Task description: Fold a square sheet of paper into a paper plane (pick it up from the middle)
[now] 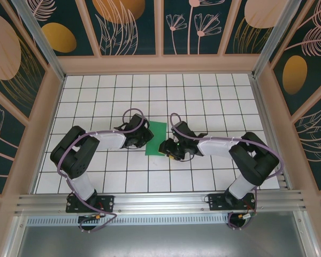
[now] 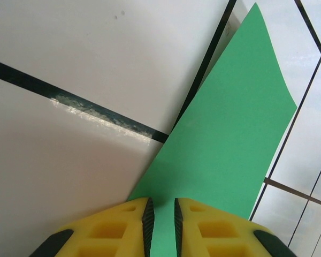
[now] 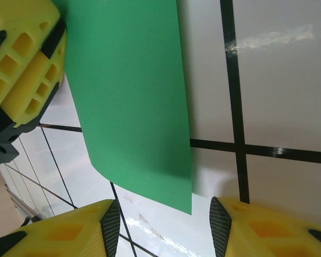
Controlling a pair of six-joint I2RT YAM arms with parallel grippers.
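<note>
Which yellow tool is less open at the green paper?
The left tool: it is only a little open at the edge of the green paper. The right tool is half open, pinching nothing.

The green paper lies on the white grid table, between the two sets of fingers. The left gripper reaches its left edge. The right gripper sits at its near right corner, overlapping the sheet there. The left jaws are a little open, the right ones half open.
</note>
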